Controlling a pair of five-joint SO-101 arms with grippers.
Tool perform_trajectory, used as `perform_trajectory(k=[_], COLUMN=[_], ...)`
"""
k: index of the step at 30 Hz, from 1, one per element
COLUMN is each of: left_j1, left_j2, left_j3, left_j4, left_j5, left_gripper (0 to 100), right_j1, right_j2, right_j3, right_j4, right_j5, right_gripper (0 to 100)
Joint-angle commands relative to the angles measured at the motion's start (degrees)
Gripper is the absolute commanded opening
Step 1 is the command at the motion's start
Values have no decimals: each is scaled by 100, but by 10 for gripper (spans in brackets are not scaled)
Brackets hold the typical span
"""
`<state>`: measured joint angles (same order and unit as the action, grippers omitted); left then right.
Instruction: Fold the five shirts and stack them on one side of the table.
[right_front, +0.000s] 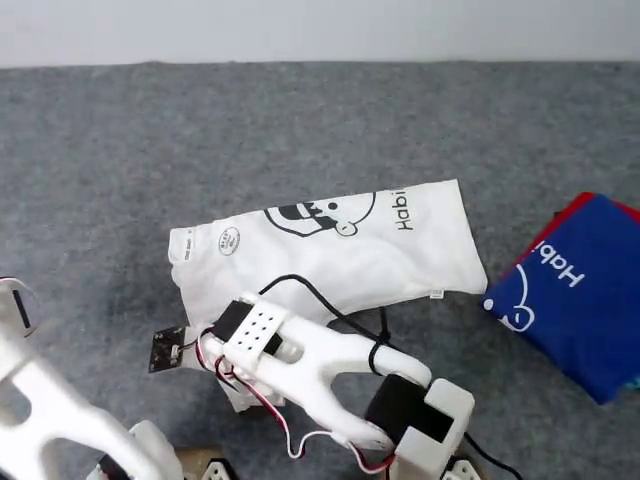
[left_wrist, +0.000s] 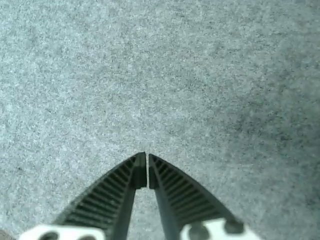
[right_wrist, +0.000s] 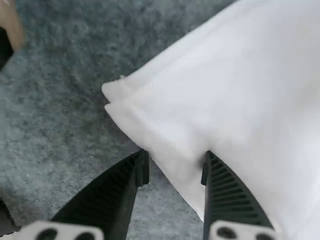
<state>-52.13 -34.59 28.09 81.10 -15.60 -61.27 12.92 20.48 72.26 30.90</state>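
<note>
high view: a white shirt (right_front: 330, 250) lies partly folded near the middle of the grey felt-covered table (right_front: 150, 140), its long side running from the left up toward the right, with a printed cartoon figure and lettering facing up. close beside it, at the right edge, sits a folded blue shirt (right_front: 580, 295) on top of a stack (a red shirt (right_front: 585, 200) peeks out along its far edge). the right arm (right_front: 320, 365) comes in from the near edge and leans over the near left corner of the white shirt, and its black cable (right_front: 320, 295) loops across the cloth. the left arm (right_front: 50, 410) sits at the near left corner of the table, away from both shirts.

left wrist view: the left gripper (left_wrist: 147, 170) hangs over bare grey felt (left_wrist: 150, 75). its ribbed black fingers (left_wrist: 117, 192) are pressed together at the tips and pinch nothing.

right wrist view: the right gripper (right_wrist: 172, 172) is at a folded corner of the white shirt (right_wrist: 240, 100). its fingers (right_wrist: 122, 187) are spread, one on the grey felt just beside the cloth's edge, the other over the cloth, so the doubled edge of the shirt lies between them. i cannot tell whether either finger presses on the fabric. the layers of the fold show as two stepped edges at the corner.
</note>
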Motion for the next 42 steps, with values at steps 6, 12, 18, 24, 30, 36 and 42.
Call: perform_trajectory(k=[6, 12, 18, 24, 30, 36, 42], left_j1=[-448, -554, -554, -536, -519, -519, -519], left_j2=[-158, -158, -158, -158, -158, -158, -158], left_j3=[-224, -224, -224, -224, -224, -224, -224], left_j4=[9, 18, 18, 18, 18, 18, 18], left_j5=[9, -246, -255, -255, -237, -237, -237], left_gripper=[14, 14, 14, 14, 14, 14, 14], right_j1=[127, 136, 198, 769, 1429, 1851, 2246], right_j2=[611, 646, -198, -813, -356, 760, 1824], right_j3=[-624, -659, -686, -1486, -2637, -3815, -4791], right_j4=[-75, -40, 84, 470, 549, 567, 576], right_j5=[-44, -26, -18, 0, 290, 369, 334], right_gripper=[13, 9, 9, 9, 9, 9, 76])
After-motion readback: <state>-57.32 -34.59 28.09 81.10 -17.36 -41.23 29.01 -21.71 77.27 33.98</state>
